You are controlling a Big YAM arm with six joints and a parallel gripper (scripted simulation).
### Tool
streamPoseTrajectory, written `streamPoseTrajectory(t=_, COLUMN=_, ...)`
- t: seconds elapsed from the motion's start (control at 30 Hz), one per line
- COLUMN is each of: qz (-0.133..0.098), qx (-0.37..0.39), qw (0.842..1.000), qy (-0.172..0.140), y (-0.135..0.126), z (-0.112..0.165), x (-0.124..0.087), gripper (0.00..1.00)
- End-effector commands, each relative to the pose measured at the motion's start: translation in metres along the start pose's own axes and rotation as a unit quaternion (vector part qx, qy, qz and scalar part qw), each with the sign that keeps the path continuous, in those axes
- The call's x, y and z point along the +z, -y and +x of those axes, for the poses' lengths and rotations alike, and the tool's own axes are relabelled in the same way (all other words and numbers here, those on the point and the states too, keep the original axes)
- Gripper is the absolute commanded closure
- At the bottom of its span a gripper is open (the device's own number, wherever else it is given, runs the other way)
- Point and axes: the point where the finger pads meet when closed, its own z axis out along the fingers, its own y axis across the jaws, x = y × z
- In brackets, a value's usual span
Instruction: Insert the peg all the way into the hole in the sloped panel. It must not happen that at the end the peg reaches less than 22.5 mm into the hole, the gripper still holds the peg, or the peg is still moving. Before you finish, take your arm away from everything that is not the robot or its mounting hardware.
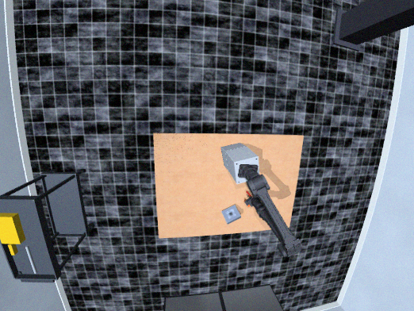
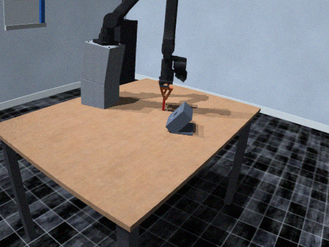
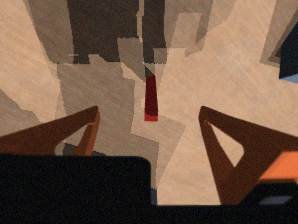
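Observation:
A small red peg [image 2: 163, 104] stands upright on the wooden table. It shows from above in the wrist view [image 3: 151, 102], between and just beyond my two orange fingers. My gripper [image 2: 166, 91] hangs straight down right above the peg, open, with nothing between the fingers. The grey-blue sloped panel [image 2: 179, 118] with its hole sits on the table just in front and to the right of the peg. From above, the panel [image 1: 231, 214] lies left of my arm. The orange fingertips [image 1: 248, 199] peek out beside the arm.
The grey pedestal of the arm [image 2: 100, 75] stands at the back left of the table. The table's right edge [image 2: 249, 118] is near the panel. A black frame with a yellow box [image 1: 12, 228] stands on the floor far left.

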Motion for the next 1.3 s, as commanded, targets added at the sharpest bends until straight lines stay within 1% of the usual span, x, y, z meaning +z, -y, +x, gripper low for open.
streamPoseTrajectory(t=0.0, qz=0.001, qx=0.006, qw=1.000, qy=0.003, y=0.005, z=-0.002, x=0.007, gripper=0.00)
streamPoseTrajectory(t=0.3, qz=0.001, qx=0.006, qw=1.000, qy=0.003, y=0.006, z=0.000, x=0.013, gripper=0.00)
streamPoseTrajectory(t=0.33, qz=0.001, qx=0.000, qw=1.000, qy=0.005, y=0.001, z=-0.003, x=0.005, gripper=0.11)
streamPoseTrajectory(t=0.4, qz=0.001, qx=0.000, qw=1.000, qy=0.005, y=0.001, z=-0.003, x=0.005, gripper=0.34)
streamPoseTrajectory(t=0.47, qz=0.001, qx=0.000, qw=1.000, qy=0.005, y=0.001, z=-0.003, x=0.005, gripper=0.34)
streamPoseTrajectory(t=0.63, qz=0.001, qx=0.000, qw=1.000, qy=0.005, y=0.001, z=-0.003, x=0.005, gripper=0.91)
streamPoseTrajectory(t=0.83, qz=0.001, qx=0.001, qw=1.000, qy=0.005, y=0.001, z=-0.003, x=0.004, gripper=1.00)
streamPoseTrajectory(t=0.97, qz=0.001, qx=0.004, qw=1.000, qy=0.004, y=0.001, z=-0.004, x=-0.013, gripper=1.00)
streamPoseTrajectory(t=1.03, qz=0.001, qx=0.004, qw=1.000, qy=0.004, y=0.001, z=-0.004, x=-0.013, gripper=1.00)
streamPoseTrajectory(t=1.27, qz=0.001, qx=0.006, qw=1.000, qy=0.004, y=0.001, z=-0.004, x=-0.051, gripper=1.00)
